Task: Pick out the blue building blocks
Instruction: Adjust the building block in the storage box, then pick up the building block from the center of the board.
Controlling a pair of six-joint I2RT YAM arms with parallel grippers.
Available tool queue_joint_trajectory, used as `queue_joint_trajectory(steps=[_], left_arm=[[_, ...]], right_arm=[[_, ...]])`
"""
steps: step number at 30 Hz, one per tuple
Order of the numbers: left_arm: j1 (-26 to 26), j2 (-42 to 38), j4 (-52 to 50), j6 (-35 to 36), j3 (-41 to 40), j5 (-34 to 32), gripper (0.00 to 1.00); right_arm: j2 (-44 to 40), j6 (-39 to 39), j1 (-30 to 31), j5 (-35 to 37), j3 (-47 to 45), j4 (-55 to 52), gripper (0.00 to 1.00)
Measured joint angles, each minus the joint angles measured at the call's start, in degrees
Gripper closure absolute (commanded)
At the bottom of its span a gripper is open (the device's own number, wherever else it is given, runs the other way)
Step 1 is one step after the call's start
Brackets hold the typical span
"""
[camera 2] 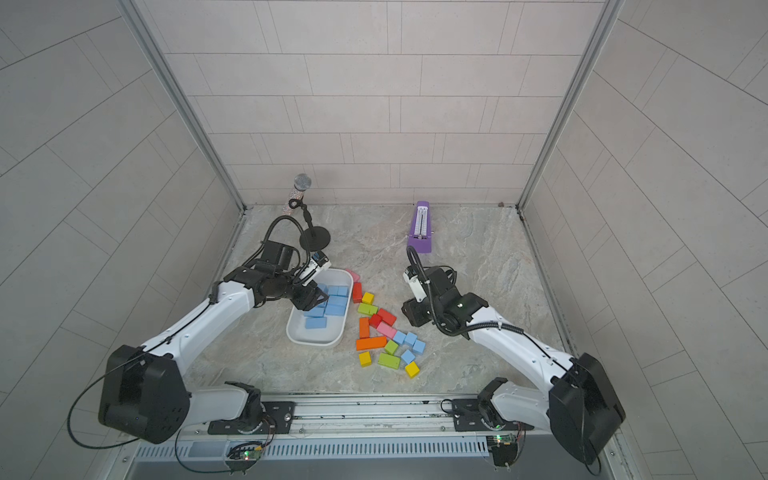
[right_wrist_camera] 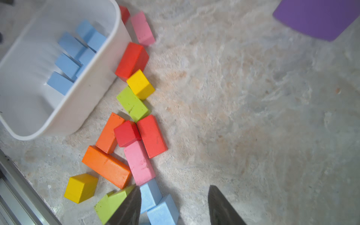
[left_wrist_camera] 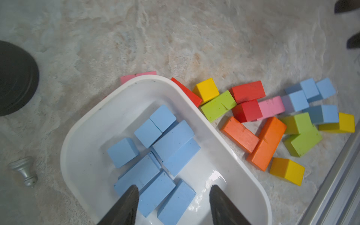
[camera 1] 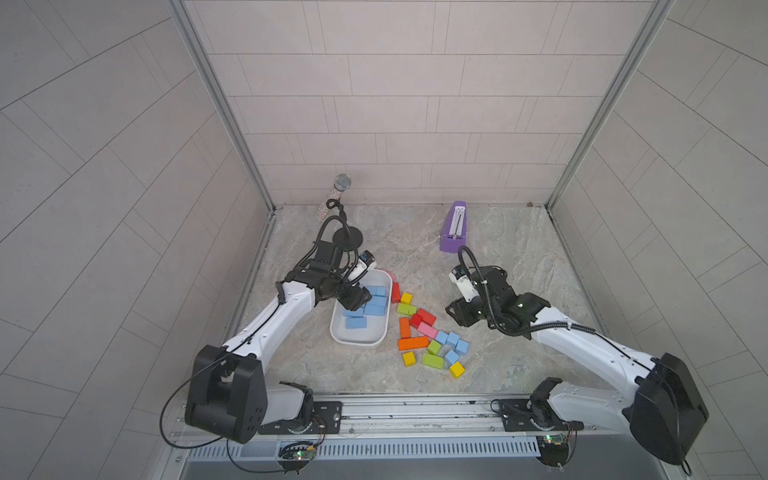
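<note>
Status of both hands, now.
Left hand: open, empty, above the white plastic tray of light-blue rectangular blocks.
Right hand: open, empty, over a small light-blue cube on the marbled tabletop.

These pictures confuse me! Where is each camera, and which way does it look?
Left wrist: on the left arm, looking into the tray of blue blocks; left fingers show.
Right wrist: on the right arm, facing loose blocks; right fingers show.
Both top views: high in front, looking down on the table; both arms show.
All share the tray.
</note>
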Motion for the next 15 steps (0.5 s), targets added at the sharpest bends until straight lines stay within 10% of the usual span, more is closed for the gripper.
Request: queue_joint_trajectory(steps=[15], left_arm=[[2.7,-2.8,7.7,-8.5,-4.2,7.2,0.34]], right_arm=[[8.9,13.3,5.7,4.7,2.8,-22.0,0.36]])
